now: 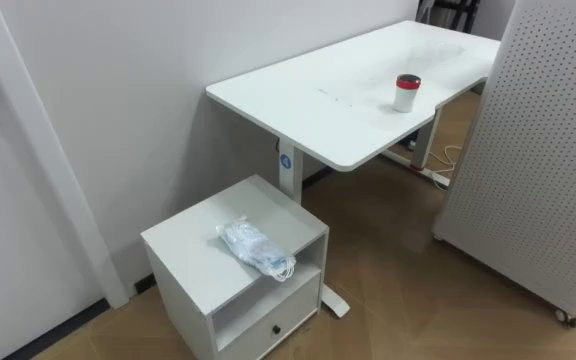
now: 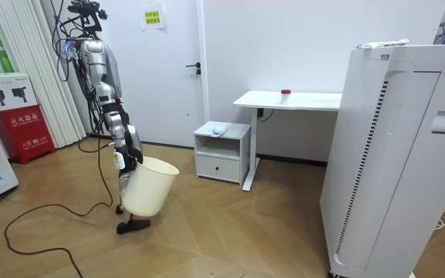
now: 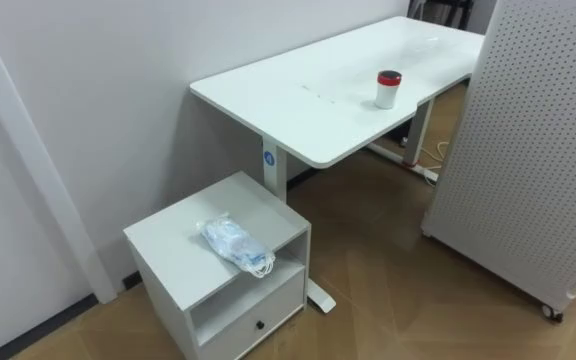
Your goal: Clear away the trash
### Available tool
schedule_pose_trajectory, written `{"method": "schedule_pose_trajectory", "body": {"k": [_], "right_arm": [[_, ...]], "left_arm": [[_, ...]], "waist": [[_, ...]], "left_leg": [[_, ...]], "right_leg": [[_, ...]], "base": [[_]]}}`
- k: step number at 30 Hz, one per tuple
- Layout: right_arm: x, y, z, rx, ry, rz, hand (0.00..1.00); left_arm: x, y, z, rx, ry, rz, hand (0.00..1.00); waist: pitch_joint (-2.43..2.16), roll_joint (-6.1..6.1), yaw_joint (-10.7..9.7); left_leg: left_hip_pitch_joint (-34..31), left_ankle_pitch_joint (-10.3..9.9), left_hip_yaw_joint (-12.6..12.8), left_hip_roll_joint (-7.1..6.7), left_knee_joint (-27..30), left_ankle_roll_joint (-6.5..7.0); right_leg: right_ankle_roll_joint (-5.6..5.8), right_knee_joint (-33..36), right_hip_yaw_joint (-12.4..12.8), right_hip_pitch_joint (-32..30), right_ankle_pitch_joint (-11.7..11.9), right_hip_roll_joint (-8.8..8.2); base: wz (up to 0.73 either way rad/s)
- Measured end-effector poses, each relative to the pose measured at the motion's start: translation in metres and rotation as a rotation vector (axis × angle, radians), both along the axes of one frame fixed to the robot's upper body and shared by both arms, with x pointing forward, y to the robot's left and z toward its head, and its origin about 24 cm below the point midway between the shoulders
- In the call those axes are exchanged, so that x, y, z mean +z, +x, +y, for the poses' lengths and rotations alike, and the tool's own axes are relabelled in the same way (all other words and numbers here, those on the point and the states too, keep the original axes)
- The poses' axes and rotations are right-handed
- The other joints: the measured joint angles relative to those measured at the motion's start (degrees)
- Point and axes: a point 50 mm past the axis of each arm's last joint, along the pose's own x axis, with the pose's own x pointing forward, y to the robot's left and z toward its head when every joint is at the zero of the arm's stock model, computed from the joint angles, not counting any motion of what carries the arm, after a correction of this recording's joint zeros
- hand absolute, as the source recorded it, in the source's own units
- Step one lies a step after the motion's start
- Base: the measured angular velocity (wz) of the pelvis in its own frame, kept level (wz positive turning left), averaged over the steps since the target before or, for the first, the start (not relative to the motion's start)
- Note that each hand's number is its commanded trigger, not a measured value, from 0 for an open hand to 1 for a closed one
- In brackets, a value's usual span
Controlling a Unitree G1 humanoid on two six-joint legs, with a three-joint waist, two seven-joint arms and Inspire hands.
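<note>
Wood-floored room, white desk (image 1: 348,100) bearing a red-lidded cup (image 1: 407,92). Garbage: crumpled plastic wrapper (image 1: 255,247) atop the low cabinet (image 1: 183,250), near its front edge. I take the right hand (image 2: 132,157) to be at the rim of the white bin (image 2: 149,188), presumably carried to receive it. It grips the rim.

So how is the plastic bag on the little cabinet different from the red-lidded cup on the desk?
The plastic bag is crumpled and clear, lying flat; the cup is white with a red lid, standing upright. The bag sits low on the cabinet, near its front edge; the cup sits higher, on the desk. Both rest alone on white tops.
</note>
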Motion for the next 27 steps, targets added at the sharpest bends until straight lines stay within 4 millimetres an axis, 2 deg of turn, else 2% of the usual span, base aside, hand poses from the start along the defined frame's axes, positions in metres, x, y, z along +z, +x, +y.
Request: {"method": "schedule_pose_trajectory", "body": {"k": [21,24,27], "right_arm": [[-0.0003,-0.0025,0.0021,0.024,0.021,0.019,1.0],[-0.0003,-0.0037,0.0021,0.029,0.021,0.021,1.0],[-0.0005,-0.005,0.003,0.034,0.026,0.026,1.0]], "left_arm": [[0.0004,0.0007,0.0017,-0.007,-0.013,0.003,0.0],[0.0007,0.0008,0.0024,-0.017,-0.009,0.008,0.0],[0.0012,0.0015,0.0039,-0.018,-0.003,0.007,0.0]], "waist": [[-0.22,-0.46,0.1],[-0.25,-0.3,0.4],[-0.17,-0.36,0.8]], "left_leg": [[0.1,0.0,0.6,0.31,0.2,-0.03],[-0.4,-1.0,1.0,0.91,1.7,-0.24],[-1.6,-3.1,1.3,2.13,5.7,-0.86]], "right_leg": [[0.0,0.2,0.2,-0.2,0.0,0.06],[-0.13,0.5,0.3,-0.8,-0.1,0.47],[-1.15,2.6,0.3,-1.4,-1.2,1.34]], "base": [[0.0],[-0.1],[-0.13]]}}
